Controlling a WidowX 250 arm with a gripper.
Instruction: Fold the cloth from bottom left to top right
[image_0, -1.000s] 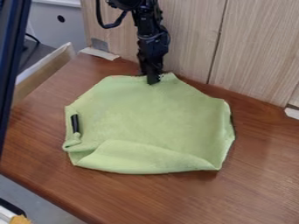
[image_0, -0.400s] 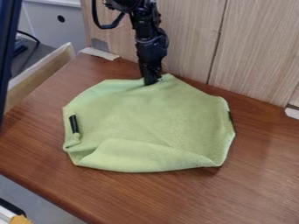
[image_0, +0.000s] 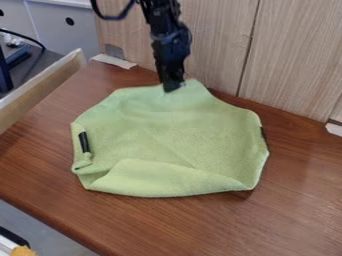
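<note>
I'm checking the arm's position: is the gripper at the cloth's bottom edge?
No, the gripper is at the top edge of the green cloth.

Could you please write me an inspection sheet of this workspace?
Surface: brown wooden table, smooth, with visible grain.
Job's things: green cloth, spread out, its near edge turned up over itself; a small black strip lies at its left side.
Clutter: pale tape at the table's back left corner; an orange-yellow scrap at the view's bottom left, off the table.
End effector: at the cloth's far edge; whether it grips the cloth cannot be told.
Cables: black cable looping beside the arm; thin dark cable at upper left.
Surroundings: light wood panels behind; grey cabinet with round holes at upper left.
</note>
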